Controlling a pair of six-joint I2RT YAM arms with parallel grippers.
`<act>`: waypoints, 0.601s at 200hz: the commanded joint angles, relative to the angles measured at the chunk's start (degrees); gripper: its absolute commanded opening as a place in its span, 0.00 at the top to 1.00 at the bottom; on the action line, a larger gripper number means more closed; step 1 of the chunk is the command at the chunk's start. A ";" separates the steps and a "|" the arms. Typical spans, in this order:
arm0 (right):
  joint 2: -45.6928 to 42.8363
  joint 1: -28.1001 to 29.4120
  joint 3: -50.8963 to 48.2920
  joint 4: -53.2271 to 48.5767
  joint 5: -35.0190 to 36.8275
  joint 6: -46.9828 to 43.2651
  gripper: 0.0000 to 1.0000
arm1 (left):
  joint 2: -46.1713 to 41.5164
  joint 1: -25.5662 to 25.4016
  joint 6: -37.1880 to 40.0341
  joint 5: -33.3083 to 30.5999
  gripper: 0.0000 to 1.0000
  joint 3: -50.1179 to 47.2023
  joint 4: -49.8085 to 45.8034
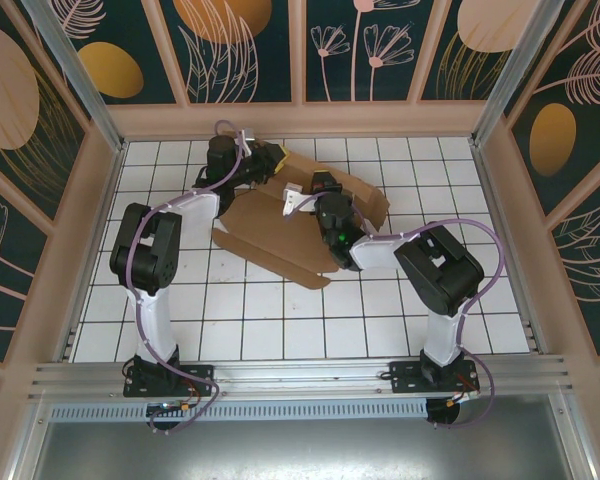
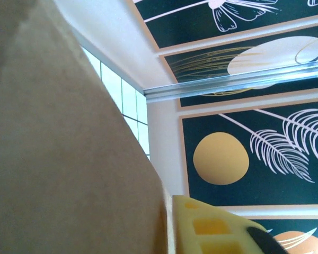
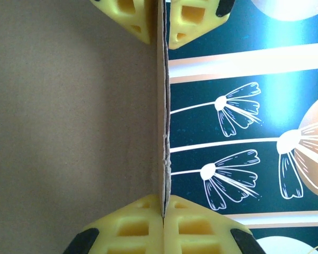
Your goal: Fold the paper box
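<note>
From above, the paper box (image 1: 280,235) lies half-formed on the white tiled tabletop (image 1: 230,310). It is a flat brown sheet with a rounded flap spreading toward the arm bases and raised walls on the far side. The left tool (image 1: 263,160) sits at the box's far left corner. The right tool (image 1: 315,190) is near it, over the raised part. I'd say the step in hand is standing a wall up, with the tabs not yet tucked.

From the left wrist, the box's matte, fibrous board fills the space left of one ribbed yellow finger (image 2: 212,230) and touches it. The other finger is hidden, so I cannot tell whether this tool is clamped or spread.

From the right wrist, the right tool (image 3: 163,214) is pressed together on a thin panel seen edge-on, its raw edge running straight away from the fingers. More yellow pads (image 3: 196,21) close on that same edge at its far end; whose they are I cannot tell.

The next move, I'd judge, calls for swinging the pinched panel about its crease without buckling it. The board looks stiff across the face but weak at the scores.
</note>
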 commanded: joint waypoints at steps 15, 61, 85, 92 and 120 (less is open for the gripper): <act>-0.07 0.87 -2.03 5.77 -1.77 0.57 1.00 | 1.08 0.33 -1.17 0.93 0.92 -1.37 6.17; 0.84 0.45 -1.34 3.24 -1.53 1.71 0.96 | 1.39 0.35 -4.22 1.32 1.00 -3.98 11.65; -0.78 0.78 -2.48 3.35 -3.03 4.91 0.39 | 0.10 0.29 -3.38 -0.87 1.00 -5.42 12.45; -2.27 1.28 -2.21 0.77 -3.17 7.35 0.33 | -0.10 0.41 -3.68 -1.32 1.00 -5.94 13.47; -13.19 3.39 2.46 -26.12 -12.15 29.08 0.26 | -1.31 1.00 -6.32 -4.55 1.00 -10.73 20.19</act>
